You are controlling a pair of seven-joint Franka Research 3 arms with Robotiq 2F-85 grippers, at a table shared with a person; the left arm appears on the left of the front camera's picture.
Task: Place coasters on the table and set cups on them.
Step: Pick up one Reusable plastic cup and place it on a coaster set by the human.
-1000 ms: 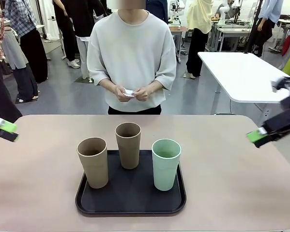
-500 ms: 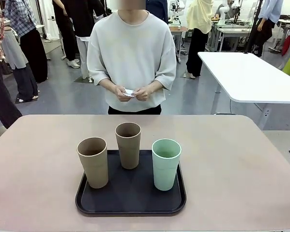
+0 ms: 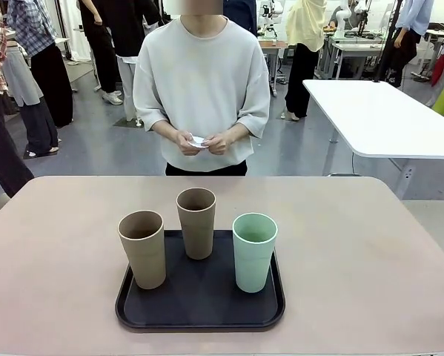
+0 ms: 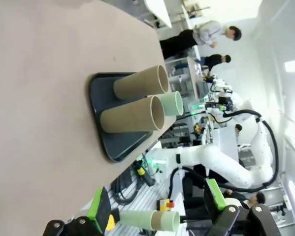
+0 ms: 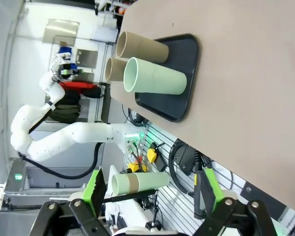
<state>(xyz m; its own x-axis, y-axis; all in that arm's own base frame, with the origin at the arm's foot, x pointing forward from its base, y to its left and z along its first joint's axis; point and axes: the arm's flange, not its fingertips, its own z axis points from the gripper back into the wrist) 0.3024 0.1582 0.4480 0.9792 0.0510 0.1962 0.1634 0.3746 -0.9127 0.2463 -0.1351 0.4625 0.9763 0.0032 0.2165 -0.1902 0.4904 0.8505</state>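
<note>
Three cups stand upright on a black tray near the front middle of the desk. The tan cup is at the left, the brown cup behind in the middle, and the mint cup at the right; none touch. The person at the far side holds the coasters, small and white, between both hands beyond the desk's far edge; their number cannot be told. The left pincer and the right pincer both gape fully wide, grasping nothing, well apart from the cups.
</note>
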